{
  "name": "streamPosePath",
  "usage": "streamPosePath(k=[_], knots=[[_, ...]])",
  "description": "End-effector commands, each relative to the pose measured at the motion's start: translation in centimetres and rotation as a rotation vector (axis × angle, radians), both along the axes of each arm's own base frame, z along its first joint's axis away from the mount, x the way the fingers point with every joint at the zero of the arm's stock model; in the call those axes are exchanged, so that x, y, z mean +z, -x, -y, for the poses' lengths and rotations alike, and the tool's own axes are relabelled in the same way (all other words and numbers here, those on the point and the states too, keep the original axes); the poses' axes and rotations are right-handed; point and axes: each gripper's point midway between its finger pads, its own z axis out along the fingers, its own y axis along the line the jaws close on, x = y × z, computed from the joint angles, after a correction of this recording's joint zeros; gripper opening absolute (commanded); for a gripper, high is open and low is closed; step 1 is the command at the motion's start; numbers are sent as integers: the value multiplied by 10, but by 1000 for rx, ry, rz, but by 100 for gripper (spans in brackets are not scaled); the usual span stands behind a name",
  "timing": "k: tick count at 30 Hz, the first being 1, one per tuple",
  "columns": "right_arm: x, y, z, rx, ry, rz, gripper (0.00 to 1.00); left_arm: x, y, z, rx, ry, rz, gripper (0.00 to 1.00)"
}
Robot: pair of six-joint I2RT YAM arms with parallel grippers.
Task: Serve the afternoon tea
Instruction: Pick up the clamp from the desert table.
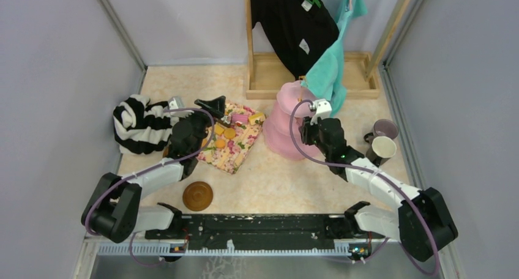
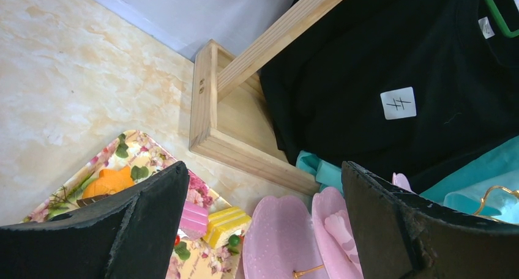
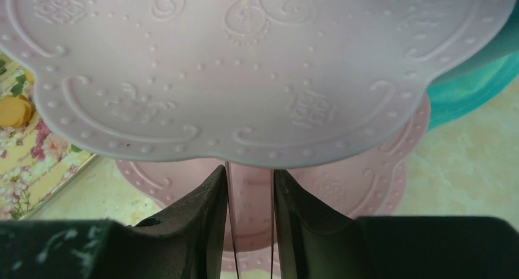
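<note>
We record two arms.

Left arm (image 1: 156,172): elbow low, forearm reaching forward. Left gripper (image 1: 218,109): jaws spread wide, both fingers (image 2: 141,218) framing its wrist view.

Right arm (image 1: 373,178): stretched forward and inward. Right gripper (image 3: 250,176): jaws drawn to a narrow gap, not touching each other.

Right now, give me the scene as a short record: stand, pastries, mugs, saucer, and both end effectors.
stand: pink, right of the cloth; a pink pastry seen on it
pastries: the others on the cloth
mugs: lilac mug and cream mug, right of the stand
saucer: one seen, bare, near the left arm's base
left end effector: open, above the cloth's far end
right end effector: at the stand, under a tier; narrow gap, grip unclear
</note>
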Motion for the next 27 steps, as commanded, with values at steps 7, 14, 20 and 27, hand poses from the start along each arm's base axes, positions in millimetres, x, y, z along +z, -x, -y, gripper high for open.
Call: streamPosePath(k=[7, 14, 20, 27], knots=[[32, 3, 3, -52, -46, 57, 30, 17, 5, 3, -18, 17, 38, 99], [33, 10, 9, -88, -54, 49, 30, 20, 5, 3, -19, 13, 39, 99], [35, 17, 7, -89, -64, 38, 30, 20, 7, 3, -22, 13, 37, 99], [33, 27, 2, -80, -61, 24, 30, 23, 8, 3, -25, 16, 40, 99]])
